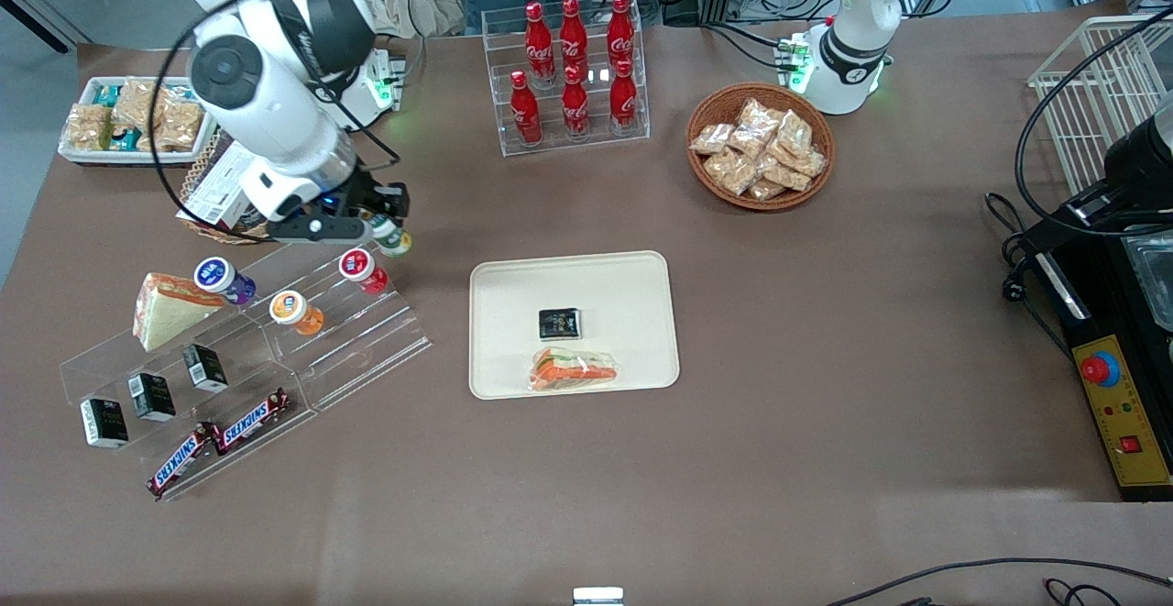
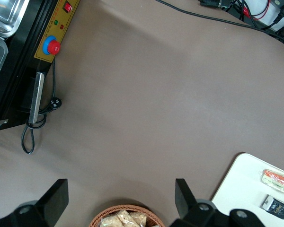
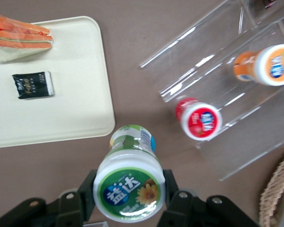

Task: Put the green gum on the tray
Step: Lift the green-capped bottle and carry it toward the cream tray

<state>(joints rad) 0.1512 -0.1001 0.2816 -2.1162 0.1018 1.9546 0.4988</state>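
Between the fingers [image 3: 173, 196] of my working arm's hand [image 3: 128, 198] the green gum [image 3: 128, 182] is sitting, white lid toward the wrist camera, green-and-orange label showing. I am seeing the hand closed on the bottle's sides just under the lid. In the front view the hand [image 1: 380, 225] is hanging just above the clear acrylic stepped rack [image 1: 275, 349], at its end nearest the tray, and the green gum [image 1: 394, 239] is showing under it, off the bench [image 1: 825, 358].

Items I am listing outward from there:
- Red-lidded bottle [image 1: 362, 269], lying on the rack just beside the held gum; also seen from the wrist [image 3: 199, 118].
- Orange-lidded bottle [image 1: 295, 311] and purple-lidded bottle [image 1: 223, 279], lying on the same rack, farther toward the working arm's end of the bench.
- Tray [image 1: 513, 285], cream, lying flat near the bench's middle, apart from the rack. It is carrying a small black packet [image 1: 560, 323] and a wrapped sandwich [image 1: 573, 370], the sandwich nearer the front camera.
- Wedge sandwich [image 1: 165, 308], three small black boxes [image 1: 154, 395] and two Snickers bars [image 1: 220, 441], all on the rack.
- Six red cola bottles [image 1: 573, 70] standing in a clear tiered stand.
- Wicker basket [image 1: 820, 125] holding snack packets, toward the parked arm's end.
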